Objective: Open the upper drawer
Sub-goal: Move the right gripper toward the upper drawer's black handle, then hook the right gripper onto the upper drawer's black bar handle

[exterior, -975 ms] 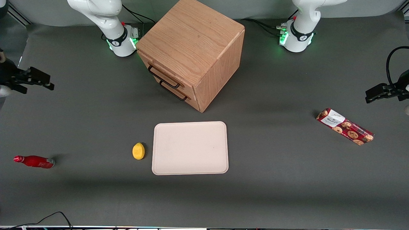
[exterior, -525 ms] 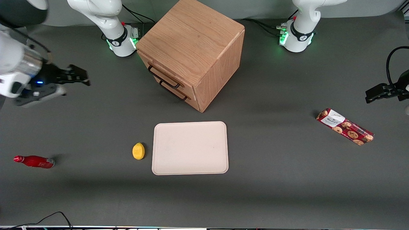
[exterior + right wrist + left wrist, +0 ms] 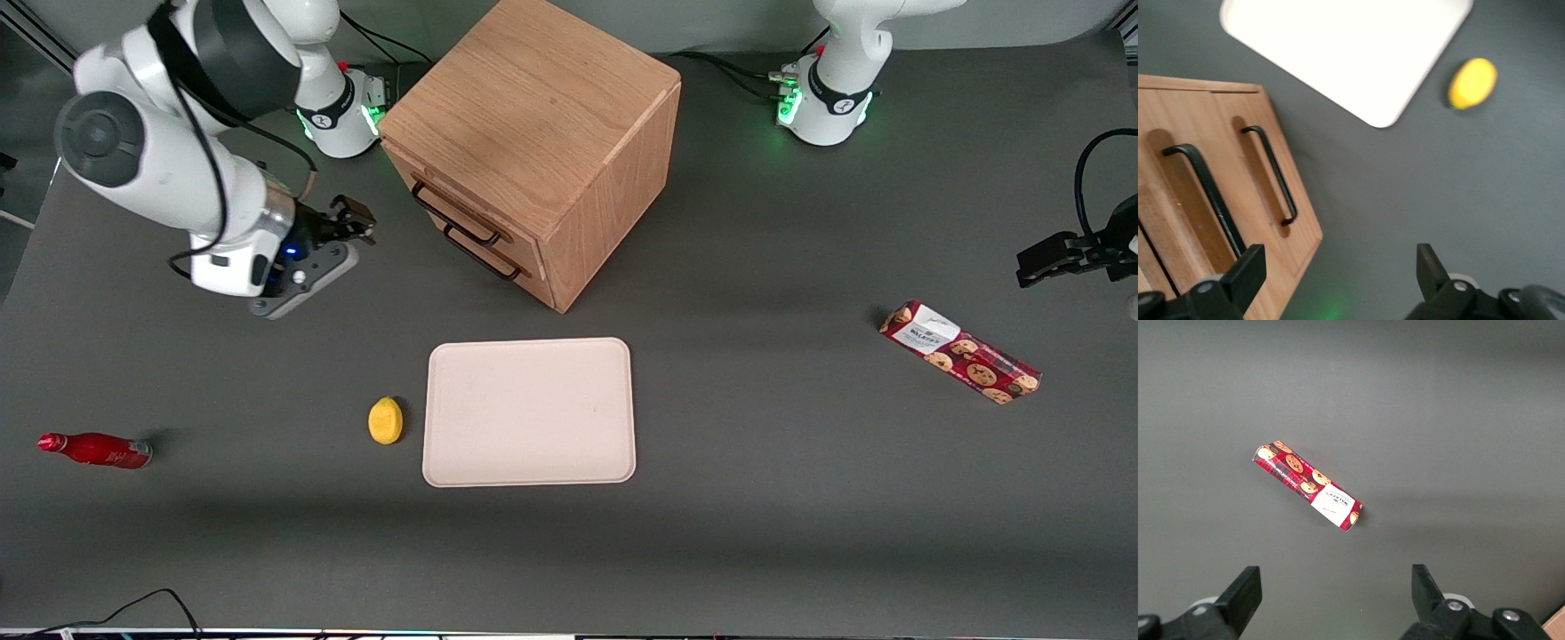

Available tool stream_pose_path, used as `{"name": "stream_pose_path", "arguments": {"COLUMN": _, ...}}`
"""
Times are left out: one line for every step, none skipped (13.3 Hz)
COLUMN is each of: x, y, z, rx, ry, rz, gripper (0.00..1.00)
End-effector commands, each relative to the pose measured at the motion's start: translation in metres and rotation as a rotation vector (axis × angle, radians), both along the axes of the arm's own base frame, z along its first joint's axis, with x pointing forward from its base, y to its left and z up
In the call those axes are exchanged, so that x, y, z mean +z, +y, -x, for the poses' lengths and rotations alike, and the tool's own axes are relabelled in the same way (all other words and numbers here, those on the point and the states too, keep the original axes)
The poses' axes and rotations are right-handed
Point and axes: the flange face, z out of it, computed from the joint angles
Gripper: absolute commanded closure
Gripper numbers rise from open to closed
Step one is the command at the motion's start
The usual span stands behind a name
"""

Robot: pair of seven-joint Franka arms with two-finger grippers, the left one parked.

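Observation:
The wooden cabinet (image 3: 533,107) stands at the back middle of the table with both drawers shut. The upper drawer (image 3: 437,197) has a thin black wire handle (image 3: 455,216), and the lower drawer's handle (image 3: 484,255) sits just below it. My right gripper (image 3: 356,220) is open and empty. It hovers in front of the drawer fronts, a short way off and not touching. In the right wrist view the upper drawer's handle (image 3: 1203,197) and the lower one (image 3: 1271,170) show beside the open gripper (image 3: 1338,273), and one black finger (image 3: 1245,270) overlaps the cabinet front.
A cream tray (image 3: 529,411) lies nearer the front camera than the cabinet, with a yellow lemon (image 3: 385,420) beside it. A red bottle (image 3: 93,449) lies toward the working arm's end. A red cookie box (image 3: 960,351) lies toward the parked arm's end.
My right arm has swung in from the table's working-arm end toward the cabinet, bringing the open gripper close in front of the drawers. Nothing else has moved.

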Motion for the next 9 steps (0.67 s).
{"name": "stream_pose_path", "arguments": {"x": -0.017, "y": 0.013, "z": 0.009, "rx": 0.044, "ry": 0.002, "rz": -0.07, "gripper": 0.0}}
{"name": "stream_pose_path", "arguments": {"x": -0.024, "y": 0.025, "z": 0.015, "rx": 0.067, "ry": 0.01, "rz": -0.097, "gripper": 0.0}}
{"name": "stream_pose_path", "arguments": {"x": -0.032, "y": 0.038, "z": 0.022, "rx": 0.082, "ry": 0.017, "rz": -0.116, "gripper": 0.0}}
{"name": "stream_pose_path", "arguments": {"x": -0.042, "y": 0.044, "z": 0.026, "rx": 0.089, "ry": 0.015, "rz": -0.118, "gripper": 0.0}}
{"name": "stream_pose_path", "arguments": {"x": -0.05, "y": 0.053, "z": 0.032, "rx": 0.101, "ry": 0.011, "rz": -0.117, "gripper": 0.0}}
{"name": "stream_pose_path", "arguments": {"x": -0.057, "y": 0.058, "z": 0.036, "rx": 0.106, "ry": 0.011, "rz": -0.118, "gripper": 0.0}}
{"name": "stream_pose_path", "arguments": {"x": -0.065, "y": 0.06, "z": 0.039, "rx": 0.108, "ry": 0.014, "rz": -0.116, "gripper": 0.0}}
{"name": "stream_pose_path", "arguments": {"x": -0.07, "y": 0.068, "z": 0.046, "rx": 0.121, "ry": 0.018, "rz": -0.119, "gripper": 0.0}}
{"name": "stream_pose_path", "arguments": {"x": -0.077, "y": 0.071, "z": 0.051, "rx": 0.129, "ry": 0.028, "rz": -0.115, "gripper": 0.0}}
